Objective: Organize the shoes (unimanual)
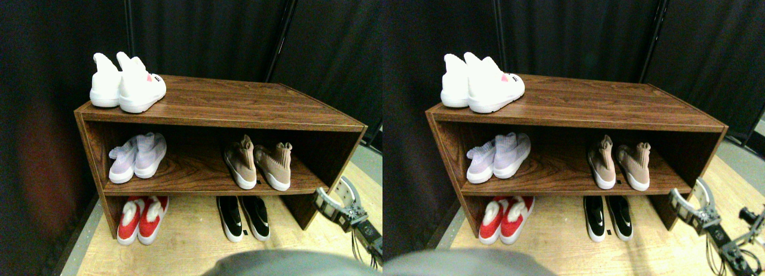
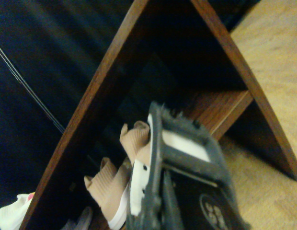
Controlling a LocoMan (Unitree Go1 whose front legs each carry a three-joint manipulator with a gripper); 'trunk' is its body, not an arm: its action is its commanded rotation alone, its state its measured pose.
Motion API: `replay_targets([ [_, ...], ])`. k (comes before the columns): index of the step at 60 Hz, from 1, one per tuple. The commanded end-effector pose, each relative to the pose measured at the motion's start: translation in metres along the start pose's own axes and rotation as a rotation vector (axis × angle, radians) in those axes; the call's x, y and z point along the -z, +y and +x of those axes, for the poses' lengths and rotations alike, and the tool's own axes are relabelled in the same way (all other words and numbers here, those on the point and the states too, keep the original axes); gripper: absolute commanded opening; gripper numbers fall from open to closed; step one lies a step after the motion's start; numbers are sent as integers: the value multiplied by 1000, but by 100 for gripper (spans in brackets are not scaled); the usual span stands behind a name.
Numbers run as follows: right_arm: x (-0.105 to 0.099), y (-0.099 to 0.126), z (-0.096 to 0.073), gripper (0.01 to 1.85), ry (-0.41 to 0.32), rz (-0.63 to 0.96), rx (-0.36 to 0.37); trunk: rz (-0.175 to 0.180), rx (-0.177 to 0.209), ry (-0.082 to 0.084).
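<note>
A brown wooden shoe rack (image 1: 239, 103) holds the shoes. A white pair (image 1: 127, 85) stands on its top at the left. On the middle board a lilac pair (image 1: 137, 158) is at the left and a tan knit pair (image 1: 258, 163) at the right. A red pair (image 1: 142, 219) and a black pair (image 1: 244, 217) stand on the floor under it. My right gripper (image 1: 333, 191) hovers open and empty off the rack's right end, near the middle board's edge. In the wrist view the tan shoes (image 2: 108, 189) show just past the dark jaw frame.
Black curtains hang behind and to the left of the rack. The light wooden floor (image 1: 191, 246) runs in front. The rack's right side panel (image 1: 311, 207) stands close to my gripper. The white pair's edge (image 2: 12, 215) shows in a corner of the wrist view.
</note>
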Motion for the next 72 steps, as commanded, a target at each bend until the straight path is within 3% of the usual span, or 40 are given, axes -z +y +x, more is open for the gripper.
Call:
replay_targets([
  [1,-6,10,8,6,-45,-75,-61,-20,-9,18],
  [8,-14,13,21,6,-113,-141,-59,-23,-14,19],
  [15,-20,8,47,6,-99,-165,-45,-24,-16,19],
  [20,-19,-2,68,6,-144,-128,-4,-26,-21,19],
  [34,-11,-30,101,6,-194,-68,104,-35,-36,21],
  [43,-1,-43,107,6,-238,-54,172,-37,-42,22],
  [51,7,-51,110,6,-231,-44,177,-38,-46,21],
  [63,16,-46,106,6,-228,-60,188,-45,-52,18],
  [65,18,-45,107,6,-201,-85,178,-47,-54,19],
  [72,25,-42,106,6,-177,-4,197,-58,-64,21],
])
